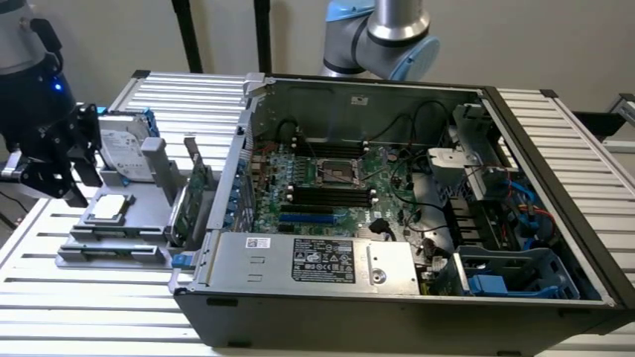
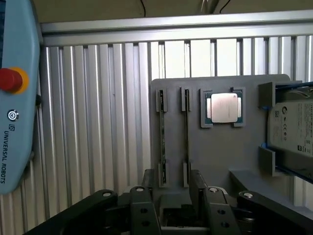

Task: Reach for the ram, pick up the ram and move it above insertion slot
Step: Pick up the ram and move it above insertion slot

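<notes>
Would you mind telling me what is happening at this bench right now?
A Universal Robots arm is working beside an open computer case. Its gripper hangs open and empty over a grey holder, close to the ram sticks standing on edge in it. Nothing has been picked up yet, and the black insertion slots on the motherboard look unfilled.

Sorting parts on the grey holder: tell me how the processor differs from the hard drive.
The processor is small and square; the hard drive is larger and oblong. The processor shows a plain silver lid; the hard drive carries a printed label and blue side rails. Both sit on the grey holder.
</notes>
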Available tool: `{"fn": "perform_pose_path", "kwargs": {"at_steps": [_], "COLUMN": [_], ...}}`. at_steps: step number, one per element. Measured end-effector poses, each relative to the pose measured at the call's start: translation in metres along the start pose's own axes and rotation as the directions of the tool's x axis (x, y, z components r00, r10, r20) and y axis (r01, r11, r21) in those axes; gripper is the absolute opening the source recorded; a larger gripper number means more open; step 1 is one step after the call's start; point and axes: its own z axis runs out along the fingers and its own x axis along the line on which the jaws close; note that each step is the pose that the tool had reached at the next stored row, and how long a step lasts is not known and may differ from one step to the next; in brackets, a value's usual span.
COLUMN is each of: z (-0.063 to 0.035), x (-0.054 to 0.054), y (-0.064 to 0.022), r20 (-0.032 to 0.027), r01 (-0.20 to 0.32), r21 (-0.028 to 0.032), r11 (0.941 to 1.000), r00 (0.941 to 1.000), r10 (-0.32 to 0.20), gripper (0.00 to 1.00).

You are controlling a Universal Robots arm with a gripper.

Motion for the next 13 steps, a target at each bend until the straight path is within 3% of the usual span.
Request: {"fn": "perform_pose_path", "kwargs": {"at_steps": [13], "z": [0.0237], "x": [0.0], "y": [-0.0004], "r20": [-0.0009], "r01": [0.018], "r21": [0.001], "r11": [0.9998], "r00": [0.9998], "r10": [-0.018], "gripper": [0.42]}}
